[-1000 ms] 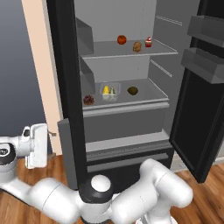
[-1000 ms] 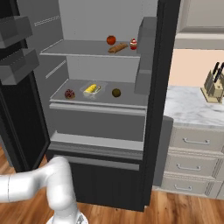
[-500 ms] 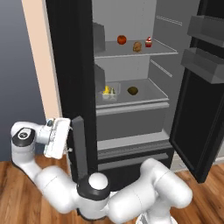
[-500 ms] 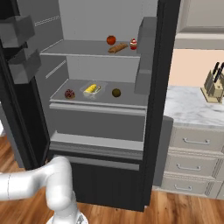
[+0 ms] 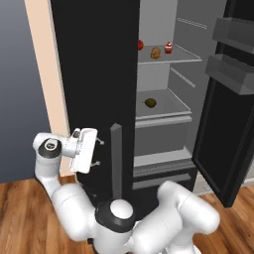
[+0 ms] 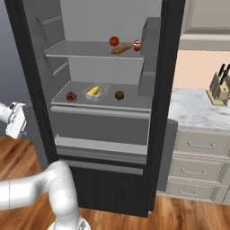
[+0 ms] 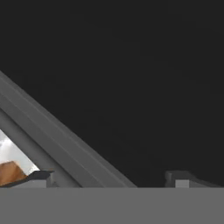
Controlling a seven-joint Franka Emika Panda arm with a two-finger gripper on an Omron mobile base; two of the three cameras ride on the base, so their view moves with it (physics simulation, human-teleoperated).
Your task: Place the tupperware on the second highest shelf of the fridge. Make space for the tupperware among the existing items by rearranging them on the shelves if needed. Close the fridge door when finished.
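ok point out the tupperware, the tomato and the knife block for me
tupperware [image 6: 95, 92], right base view, on the yellow corn inside
tomato [image 6: 114, 41], right base view, middle of its red skin
knife block [image 6: 218, 92], right base view, on its pale wooden face

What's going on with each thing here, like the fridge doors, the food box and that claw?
left fridge door: swung most of the way shut
right fridge door: wide open
tupperware: resting flat on the second highest shelf, between a dark red fruit and a brownish-green fruit
claw: open, empty, at the left door's outer face
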